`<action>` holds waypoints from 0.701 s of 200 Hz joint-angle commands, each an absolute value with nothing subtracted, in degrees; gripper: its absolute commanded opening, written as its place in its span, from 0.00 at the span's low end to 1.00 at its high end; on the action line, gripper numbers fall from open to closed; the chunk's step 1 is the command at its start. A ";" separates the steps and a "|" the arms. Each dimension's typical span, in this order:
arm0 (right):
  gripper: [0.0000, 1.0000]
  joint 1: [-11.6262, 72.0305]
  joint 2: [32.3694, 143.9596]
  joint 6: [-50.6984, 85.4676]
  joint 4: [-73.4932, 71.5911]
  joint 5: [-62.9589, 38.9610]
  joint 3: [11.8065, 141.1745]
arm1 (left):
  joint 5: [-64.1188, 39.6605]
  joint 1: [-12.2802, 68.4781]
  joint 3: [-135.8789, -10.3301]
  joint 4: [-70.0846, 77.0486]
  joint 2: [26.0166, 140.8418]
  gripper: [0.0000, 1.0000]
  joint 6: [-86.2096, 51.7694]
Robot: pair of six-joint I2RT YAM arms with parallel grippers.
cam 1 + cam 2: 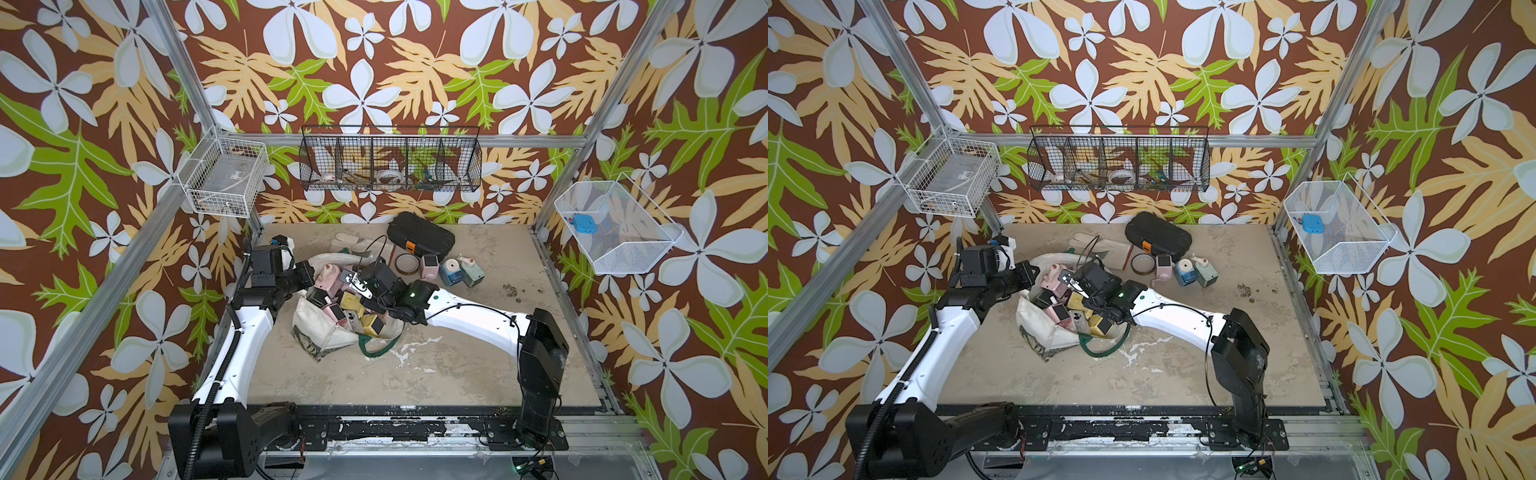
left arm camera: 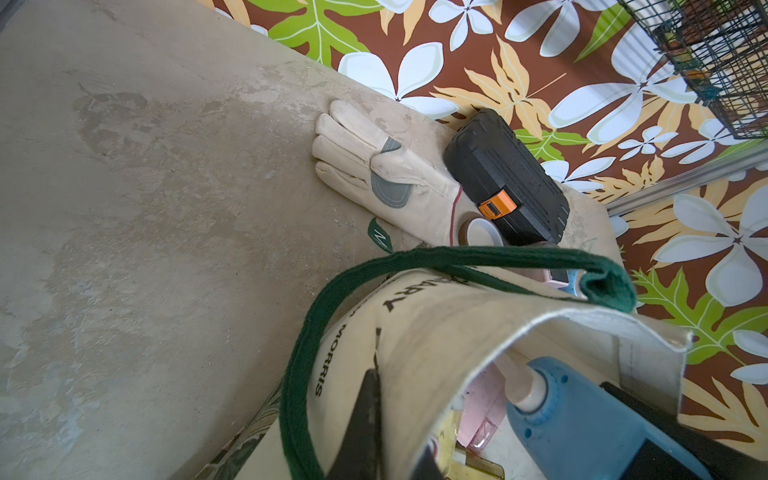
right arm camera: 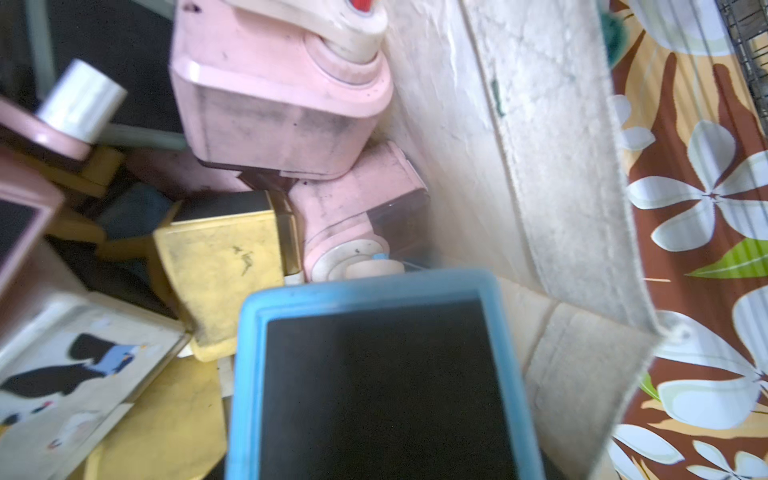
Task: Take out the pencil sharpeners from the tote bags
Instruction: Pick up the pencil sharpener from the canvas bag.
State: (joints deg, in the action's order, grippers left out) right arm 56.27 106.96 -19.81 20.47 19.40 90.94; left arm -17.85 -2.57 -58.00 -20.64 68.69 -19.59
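Note:
The cream tote bag (image 1: 309, 322) (image 1: 1034, 324) lies open at mid-left of the table, packed with several pencil sharpeners, among them pink (image 3: 282, 112), yellow (image 3: 220, 257) and a white one with a penguin picture (image 3: 83, 361). My left gripper (image 1: 311, 278) (image 2: 380, 382) is shut on the bag's canvas rim (image 2: 436, 332) beside the green handle (image 2: 299, 365). My right gripper (image 1: 355, 286) reaches into the bag's mouth, shut on a blue pencil sharpener (image 3: 374, 374) (image 2: 582, 415); its fingers are hidden behind it. Three sharpeners stand outside on the table: pink (image 1: 430, 266), blue (image 1: 451, 272), mint (image 1: 473, 270).
A black hard case (image 1: 419, 237), a pale work glove (image 1: 353, 245) and a brown tape roll (image 1: 405, 263) lie behind the bag. Dark crumbs (image 1: 511, 289) dot the table at right. Wire baskets hang on the back (image 1: 390, 160), left (image 1: 226, 176) and right (image 1: 615, 226) walls.

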 commanded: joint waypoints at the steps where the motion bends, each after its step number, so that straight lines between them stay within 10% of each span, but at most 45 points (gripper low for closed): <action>1: 0.39 55.83 104.61 -16.09 17.60 12.84 89.85 | -18.19 -2.64 -58.36 -17.03 68.03 0.00 -19.89; 140: 0.33 42.88 82.09 1.92 10.49 -3.55 76.87 | -18.26 -2.64 -58.27 -17.03 68.16 0.00 -19.87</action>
State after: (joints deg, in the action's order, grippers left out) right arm 47.20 84.86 -4.14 14.96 -0.95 79.24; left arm -17.85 -2.57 -58.00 -20.67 68.69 -19.57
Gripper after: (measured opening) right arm 0.583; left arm 0.085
